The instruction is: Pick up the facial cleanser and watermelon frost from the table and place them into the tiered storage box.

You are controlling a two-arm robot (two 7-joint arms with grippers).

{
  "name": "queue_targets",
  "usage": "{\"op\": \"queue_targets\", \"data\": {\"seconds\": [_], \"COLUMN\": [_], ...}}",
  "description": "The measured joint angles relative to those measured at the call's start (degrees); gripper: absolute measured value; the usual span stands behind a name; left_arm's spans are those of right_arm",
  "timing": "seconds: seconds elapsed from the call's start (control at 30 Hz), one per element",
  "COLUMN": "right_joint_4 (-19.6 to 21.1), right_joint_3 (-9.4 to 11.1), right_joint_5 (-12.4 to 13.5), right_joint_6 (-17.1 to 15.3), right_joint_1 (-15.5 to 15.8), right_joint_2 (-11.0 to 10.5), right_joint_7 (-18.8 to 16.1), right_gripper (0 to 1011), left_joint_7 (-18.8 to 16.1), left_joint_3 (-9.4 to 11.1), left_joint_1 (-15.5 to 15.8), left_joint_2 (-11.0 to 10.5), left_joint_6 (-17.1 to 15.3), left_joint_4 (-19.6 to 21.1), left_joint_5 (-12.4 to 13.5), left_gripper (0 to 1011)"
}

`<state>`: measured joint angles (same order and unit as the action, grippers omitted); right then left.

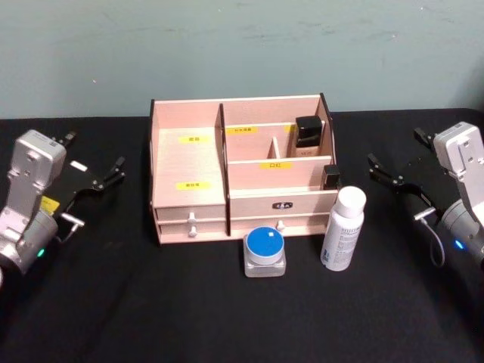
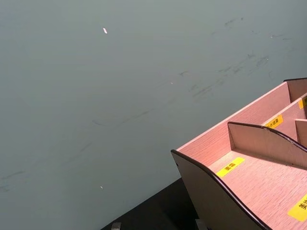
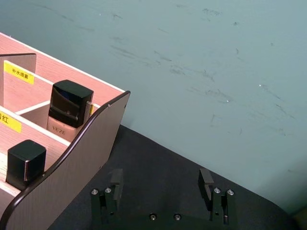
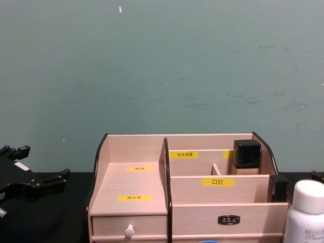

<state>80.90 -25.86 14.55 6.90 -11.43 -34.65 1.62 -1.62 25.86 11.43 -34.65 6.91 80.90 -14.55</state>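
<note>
The tiered storage box [image 1: 189, 162] stands mid-table, drawers toward me; it also shows in the chest view [image 4: 131, 195]. In front of its right half stands a white bottle, the facial cleanser [image 1: 344, 229] [image 4: 305, 210]. To the bottle's left sits a squat clear jar with a blue lid, which I take for the watermelon frost [image 1: 265, 252]. My left gripper [image 1: 106, 175] [image 4: 40, 164] hovers open, left of the box, holding nothing. On the far side, right of the box, my right gripper [image 1: 386, 172] [image 3: 160, 179] is open too, its fingers [image 3: 116, 178] spread wide and bare.
Two black-capped cosmetics occupy the box's right compartments: a taller one [image 1: 308, 136] [image 3: 69, 108] at the back, a small one [image 1: 330, 178] [image 3: 26, 163] lower down. The left compartment [image 2: 259, 182] holds nothing. Black cloth [image 1: 227, 318] covers the table; a teal wall stands behind.
</note>
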Motion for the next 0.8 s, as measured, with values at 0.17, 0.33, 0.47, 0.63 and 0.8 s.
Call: {"op": "queue_targets", "data": {"seconds": [0.17,0.33,0.47,0.63,0.8], "right_joint_4": [0.0,0.0,0.0,0.0,0.0], "right_joint_3": [0.0,0.0,0.0,0.0,0.0], "right_joint_5": [0.0,0.0,0.0,0.0,0.0], "right_joint_6": [0.0,0.0,0.0,0.0,0.0], "right_joint_1": [0.0,0.0,0.0,0.0,0.0], "right_joint_2": [0.0,0.0,0.0,0.0,0.0], "right_joint_7": [0.0,0.0,0.0,0.0,0.0], "right_gripper": [1002,1002,1002,1002,1002], "left_joint_7": [0.0,0.0,0.0,0.0,0.0], "left_joint_3": [0.0,0.0,0.0,0.0,0.0], "left_joint_1": [0.0,0.0,0.0,0.0,0.0], "left_joint_2": [0.0,0.0,0.0,0.0,0.0], "left_joint_6": [0.0,0.0,0.0,0.0,0.0], "left_joint_4": [0.0,0.0,0.0,0.0,0.0], "left_joint_5": [0.0,0.0,0.0,0.0,0.0], "left_gripper": [1001,1001,1001,1001,1001]}}
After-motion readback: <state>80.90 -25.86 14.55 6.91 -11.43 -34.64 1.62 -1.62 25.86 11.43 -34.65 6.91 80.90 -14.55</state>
